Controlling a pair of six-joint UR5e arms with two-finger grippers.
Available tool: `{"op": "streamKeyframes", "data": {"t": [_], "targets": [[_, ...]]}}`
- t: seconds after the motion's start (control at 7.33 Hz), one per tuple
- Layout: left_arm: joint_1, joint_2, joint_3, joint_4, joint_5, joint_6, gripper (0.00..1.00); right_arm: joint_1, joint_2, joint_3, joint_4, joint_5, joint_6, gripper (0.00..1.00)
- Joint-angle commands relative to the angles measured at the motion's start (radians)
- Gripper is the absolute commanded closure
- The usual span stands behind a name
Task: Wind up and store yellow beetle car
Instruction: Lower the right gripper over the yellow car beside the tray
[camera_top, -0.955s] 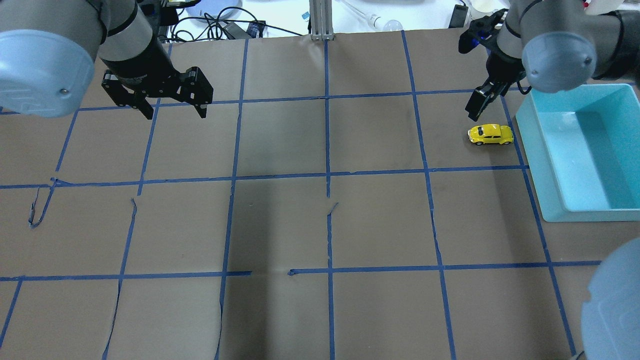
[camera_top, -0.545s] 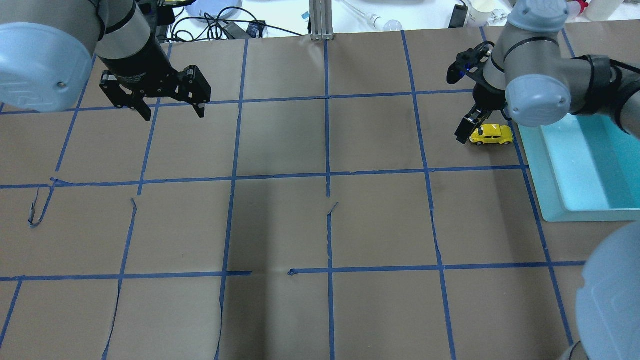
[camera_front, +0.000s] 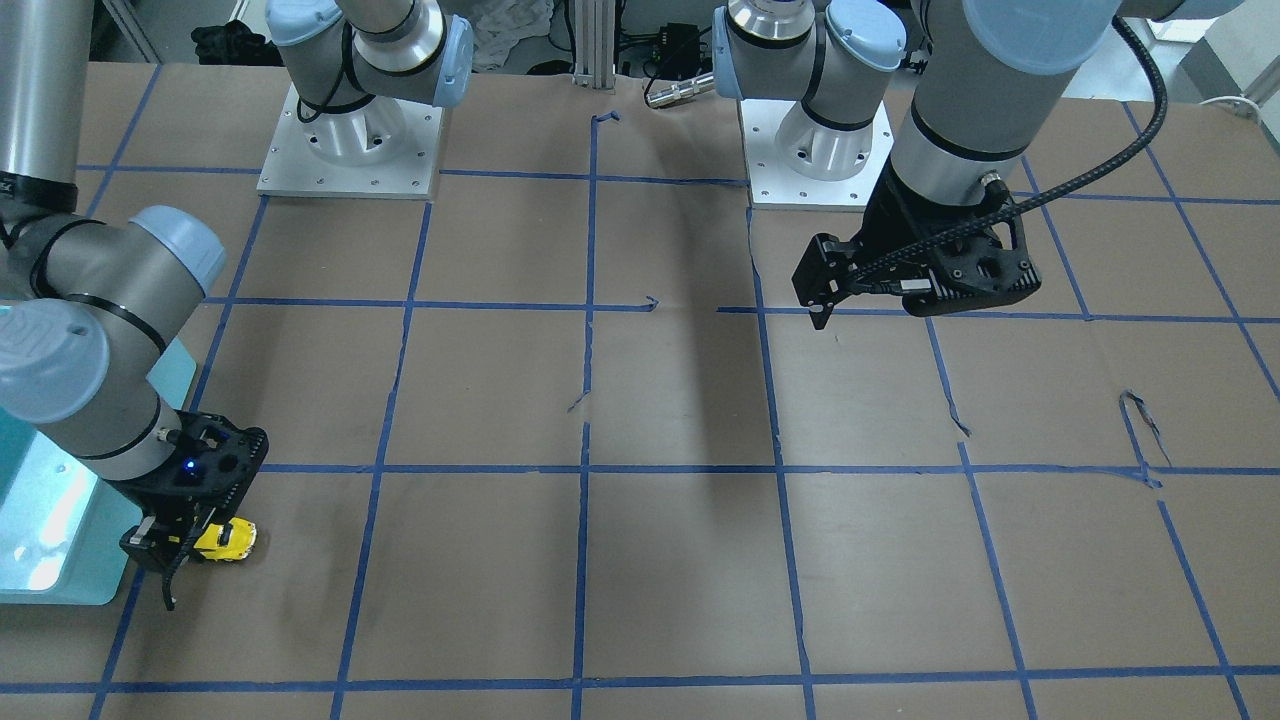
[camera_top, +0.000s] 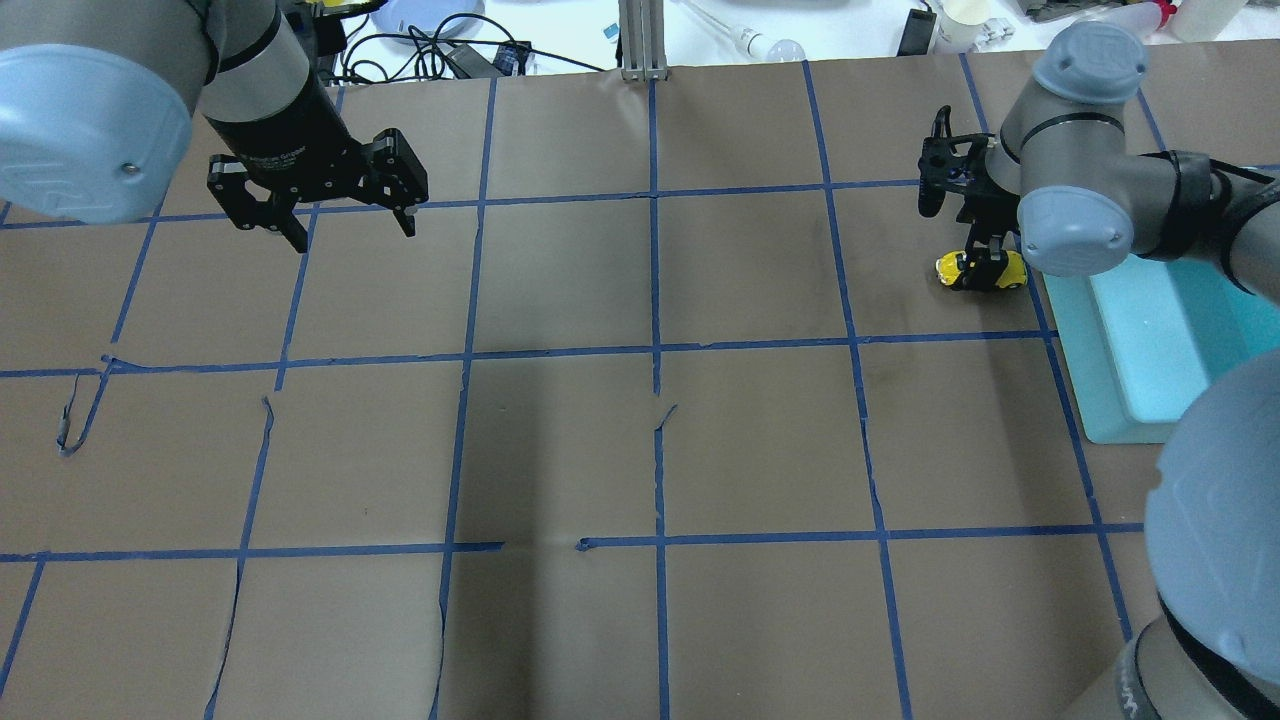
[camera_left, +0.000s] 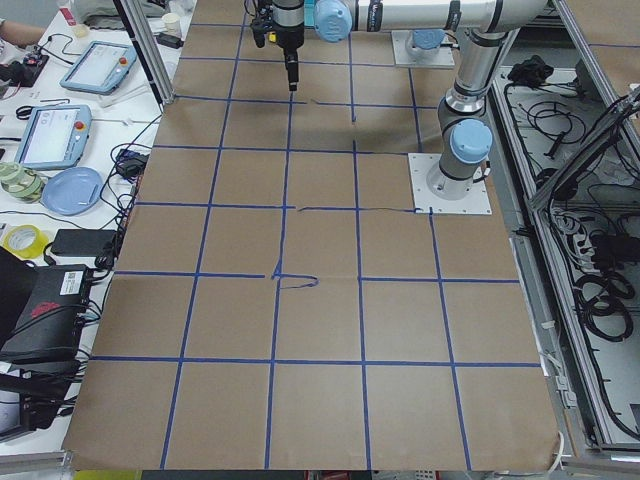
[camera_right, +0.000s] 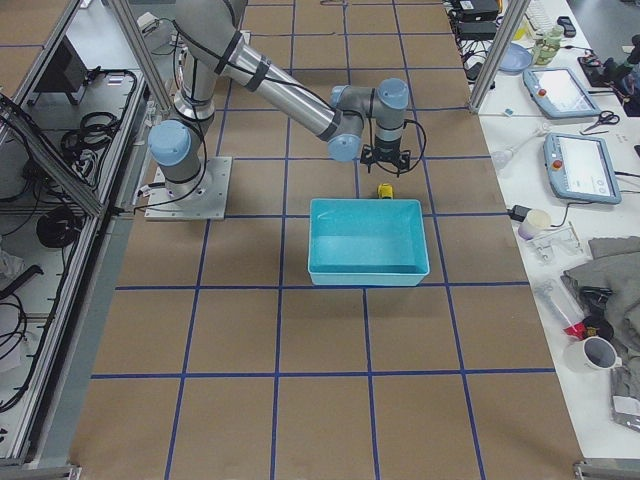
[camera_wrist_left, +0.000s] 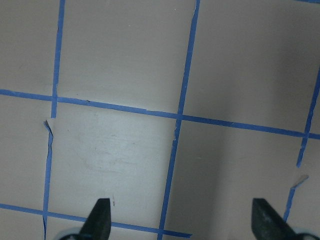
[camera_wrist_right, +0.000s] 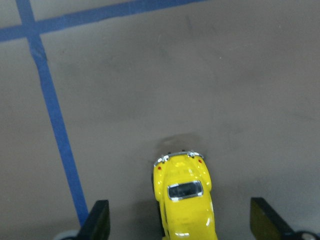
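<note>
The yellow beetle car (camera_top: 1003, 272) stands on the brown paper just left of the teal bin (camera_top: 1110, 340). My right gripper (camera_top: 982, 264) is open and lowered over the car, with one finger on each side. In the right wrist view the car (camera_wrist_right: 185, 200) sits between the two fingertips (camera_wrist_right: 97, 222), its rear end pointing away, with gaps on both sides. The front-facing view shows the car (camera_front: 232, 540) under the right gripper (camera_front: 190, 555). My left gripper (camera_top: 353, 232) is open and empty, hovering above the far left of the table; the left wrist view (camera_wrist_left: 182, 220) shows only paper below it.
The teal bin (camera_right: 365, 240) is open-topped and stands at the table's right side, next to the car (camera_right: 384, 189). Blue tape lines (camera_top: 655, 350) grid the brown paper. Cables and small items (camera_top: 450, 50) lie beyond the far edge.
My right gripper has moved right and down from beside the car's left end to straddle the car. The car has stayed in place. The left arm has barely shifted.
</note>
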Motion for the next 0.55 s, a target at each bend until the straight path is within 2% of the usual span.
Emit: {"op": "streamKeyframes", "data": {"t": [0.0, 0.14, 0.27, 0.41], "targets": [[0.0, -0.002, 0.001, 0.002, 0.001, -0.003, 0.0, -0.044, 0.061, -0.01, -0.058, 0.005, -0.12, 0.0], [0.0, -0.002, 0.001, 0.013, 0.001, 0.002, 0.0, -0.044, 0.065, -0.01, -0.058, 0.005, -0.12, 0.08], [0.0, -0.002, 0.001, 0.013, -0.002, 0.002, 0.0, -0.044, 0.066, -0.01, -0.058, 0.002, -0.12, 0.34], [0.0, -0.002, 0.001, 0.013, -0.002, 0.002, 0.0, -0.043, 0.065, -0.005, -0.055, 0.0, -0.121, 0.65]]}}
